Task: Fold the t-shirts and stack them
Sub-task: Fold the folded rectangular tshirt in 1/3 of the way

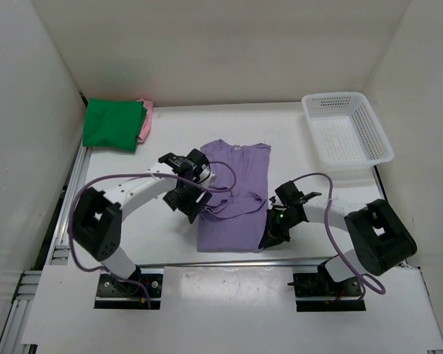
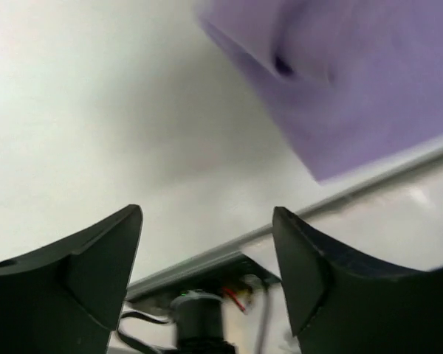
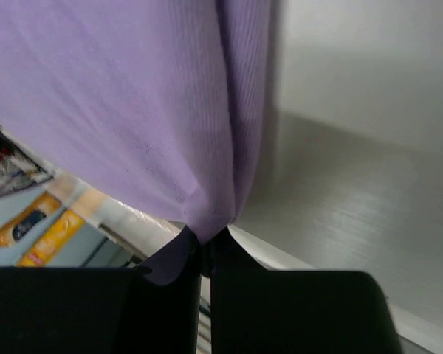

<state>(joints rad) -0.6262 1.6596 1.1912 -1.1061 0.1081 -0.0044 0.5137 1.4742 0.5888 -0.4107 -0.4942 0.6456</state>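
Observation:
The light purple t-shirt (image 1: 235, 192) lies in the middle of the table, folded narrow, collar at the far end. My right gripper (image 1: 270, 234) is shut on its near right hem; the pinched cloth (image 3: 207, 214) shows between the jaws in the right wrist view. My left gripper (image 1: 193, 212) is open and empty just left of the shirt's near left side; its wrist view shows the purple shirt (image 2: 354, 81) ahead and apart from the fingers (image 2: 111, 251). A folded bright green t-shirt (image 1: 113, 124) lies on a pink t-shirt (image 1: 145, 122) at the far left. The tan shirt is out of view.
A white mesh basket (image 1: 347, 136) stands at the far right. White walls close in the table on the left, back and right. The table's front rail (image 2: 369, 181) runs near the shirt's hem.

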